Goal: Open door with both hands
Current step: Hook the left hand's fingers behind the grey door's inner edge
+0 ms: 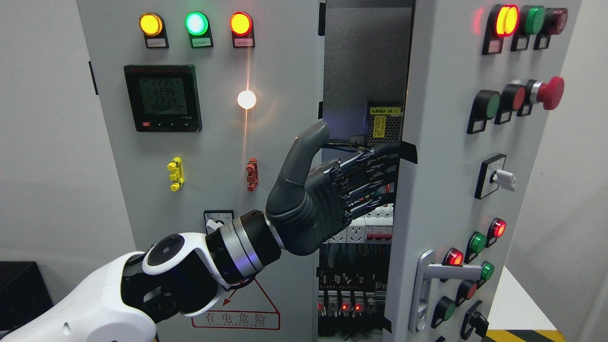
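- Far left: left cabinet panel (213, 142) closed and facing the camera; three lit lamps (196, 23) along its top, a digital meter (163, 97) below them, a yellow clip (175, 174) and a red clip (252, 174) lower down; warning triangle (247, 308) near the bottom edge, partly hidden by the arm.
- Lower left: left arm (142, 289) entering from the corner, reaching up and rightward across the panel toward the gap; likely angled so to get at the door's free edge.
- Centre: left robot hand (327, 190) with thumb raised and free; fingers (365, 178) held out straight behind the inner edge of the right door, tips hidden behind it; open, not gripping, presumably to push it wider.
- Centre gap: cabinet interior (365, 95) exposed; a yellow-labelled power unit (384, 121) up high, breakers and small red lights lower down.
- Right: door (441, 190) already ajar, swung toward the camera and seen at an angle; lever handle (446, 271) low on its face, untouched; pushbuttons, lamps and a red mushroom button (550, 92) spread over it.
- Right robot hand: nowhere visible; task judged partway, door not yet fully open.
- Bottom right: corner of a white counter (522, 304) behind the door.
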`<state>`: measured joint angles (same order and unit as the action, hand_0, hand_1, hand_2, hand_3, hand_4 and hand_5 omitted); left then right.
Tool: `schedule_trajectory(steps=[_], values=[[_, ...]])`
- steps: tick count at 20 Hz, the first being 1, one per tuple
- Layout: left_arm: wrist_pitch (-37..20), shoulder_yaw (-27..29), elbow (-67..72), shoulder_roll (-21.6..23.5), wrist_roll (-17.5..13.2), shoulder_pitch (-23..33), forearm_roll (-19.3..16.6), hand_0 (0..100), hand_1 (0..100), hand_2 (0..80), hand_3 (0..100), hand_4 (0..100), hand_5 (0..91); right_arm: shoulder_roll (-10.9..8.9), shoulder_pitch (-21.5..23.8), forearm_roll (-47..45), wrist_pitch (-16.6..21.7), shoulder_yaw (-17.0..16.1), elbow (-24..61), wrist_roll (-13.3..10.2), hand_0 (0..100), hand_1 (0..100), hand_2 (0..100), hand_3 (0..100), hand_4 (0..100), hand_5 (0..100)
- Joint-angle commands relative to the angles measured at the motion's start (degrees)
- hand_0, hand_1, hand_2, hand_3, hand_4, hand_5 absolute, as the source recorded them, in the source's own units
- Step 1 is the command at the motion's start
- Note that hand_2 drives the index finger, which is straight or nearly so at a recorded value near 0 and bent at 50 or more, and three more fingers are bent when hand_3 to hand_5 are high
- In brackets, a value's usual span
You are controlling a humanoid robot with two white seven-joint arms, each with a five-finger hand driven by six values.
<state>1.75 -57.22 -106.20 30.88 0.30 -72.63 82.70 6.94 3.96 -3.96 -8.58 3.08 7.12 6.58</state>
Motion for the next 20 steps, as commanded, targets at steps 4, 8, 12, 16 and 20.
schedule_trajectory(steps=[4,8,12,16,20], values=[[0.1,-2.37,2.58,-5.83,0.05,-2.25,0.53,0,0,0.0,0,0,0.0,0.0,0.0,0.0,-0.03,0.0,0.0,0.01,0,0,0,0,0,0],[0.01,-3.25,2.67,-6.97,0.05,-3.22,0.53,0,0,0.0,0,0,0.0,0.0,0.0,0.0,-0.03,0.0,0.0,0.01,0,0,0,0,0,0],[0.01,-3.25,2.58,-7.85,0.05,-3.4,0.53,0,0,0.0,0,0,0.0,0.0,0.0,0.0,0.05,0.0,0.0,0.01,0,0,0,0,0,0],[0.01,-3.25,2.58,-8.03,0.05,-3.75,0.71,0,0,0.0,0,0,0.0,0.0,0.0,0.0,-0.03,0.0,0.0,0.01,0,0,0,0,0,0],[0.1,-3.34,2.49,-8.47,0.05,-4.19,2.19,0,0,0.0,0,0,0.0,0.0,0.0,0.0,0.05,0.0,0.0,0.01,0,0,0,0,0,0]])
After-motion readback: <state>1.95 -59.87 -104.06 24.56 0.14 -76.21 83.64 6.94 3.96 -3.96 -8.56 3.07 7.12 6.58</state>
